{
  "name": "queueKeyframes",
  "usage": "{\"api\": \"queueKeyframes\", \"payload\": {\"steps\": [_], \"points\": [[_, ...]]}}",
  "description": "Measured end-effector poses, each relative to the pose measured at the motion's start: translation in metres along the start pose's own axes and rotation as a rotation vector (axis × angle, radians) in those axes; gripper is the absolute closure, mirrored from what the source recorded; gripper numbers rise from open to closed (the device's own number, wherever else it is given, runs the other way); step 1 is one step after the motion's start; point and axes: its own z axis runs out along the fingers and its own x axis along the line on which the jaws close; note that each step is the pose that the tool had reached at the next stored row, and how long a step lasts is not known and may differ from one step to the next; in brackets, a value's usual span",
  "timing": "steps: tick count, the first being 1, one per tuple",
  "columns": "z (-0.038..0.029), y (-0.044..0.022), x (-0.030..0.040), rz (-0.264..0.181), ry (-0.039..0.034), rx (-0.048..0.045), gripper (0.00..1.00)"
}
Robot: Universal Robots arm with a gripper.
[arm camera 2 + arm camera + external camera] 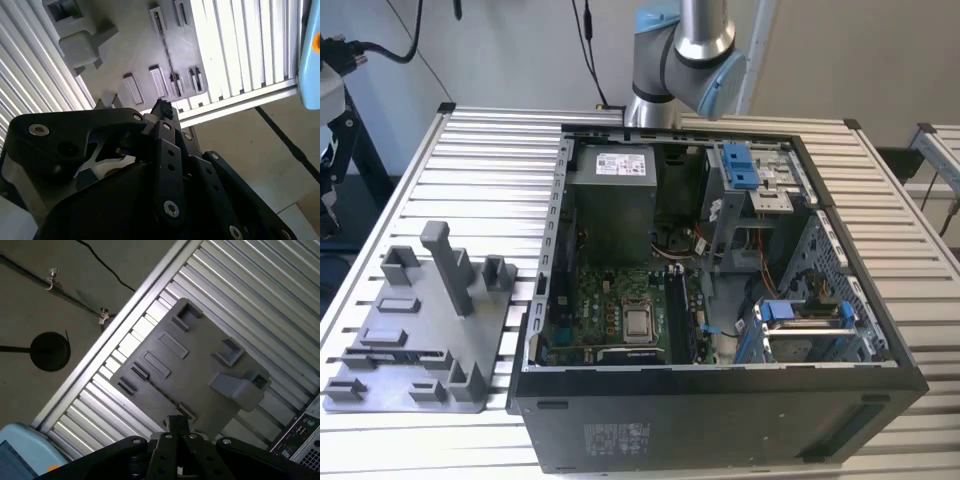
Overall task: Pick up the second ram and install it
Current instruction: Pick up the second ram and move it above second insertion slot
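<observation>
On the slatted bench (480,170), an open computer case (720,420) holds a green motherboard (610,310), a grey power supply (610,200) and drive cages with blue tabs (745,170). Beside it, toward the exterior view's left, a grey fixture plate (425,325) carries the second ram (161,391), a thin dark strip edge-on between end holders. The gripper (178,421) hangs above one end of that strip, closed on nothing.
</observation>
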Motion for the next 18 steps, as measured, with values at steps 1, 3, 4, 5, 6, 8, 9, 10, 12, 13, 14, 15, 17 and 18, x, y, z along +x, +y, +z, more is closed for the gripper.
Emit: {"api": "queueKeyframes", "payload": {"steps": [1, 3, 4, 5, 6, 8, 9, 10, 12, 13, 14, 15, 17, 18], "points": [[0.0, 0.0, 0.0, -0.01, 0.0005, 0.0002, 0.89], [0.0, 0.0, 0.0, -0.03, 0.0015, 0.0005, 0.89], [0.0, 0.0001, 0.0, -0.04, 0.002, 0.0007, 0.89], [0.0, 0.0001, 0.0001, -0.05, 0.0025, 0.0009, 0.89], [0.0, 0.0001, 0.0001, -0.06, 0.003, 0.001, 0.89], [0.0, 0.0001, 0.0001, -0.08, 0.0041, 0.0014, 0.89], [0.0, 0.0001, 0.0001, -0.09, 0.0047, 0.0017, 0.89], [0.0, 0.0001, 0.0001, -0.1, 0.0055, 0.0022, 0.89], [0.0, 0.0002, 0.0002, -0.119, 0.007, 0.0031, 0.89], [0.0, 0.0002, 0.0003, -0.129, 0.0077, 0.0034, 0.89], [0.0, 0.0002, 0.0003, -0.139, 0.0083, 0.0038, 0.89], [0.0, 0.0003, 0.0003, -0.148, 0.0089, 0.0041, 0.89], [0.0, 0.0003, 0.0004, -0.167, 0.0102, 0.0049, 0.89], [0.0, 0.0003, 0.0004, -0.177, 0.0108, 0.0051, 0.89]]}}
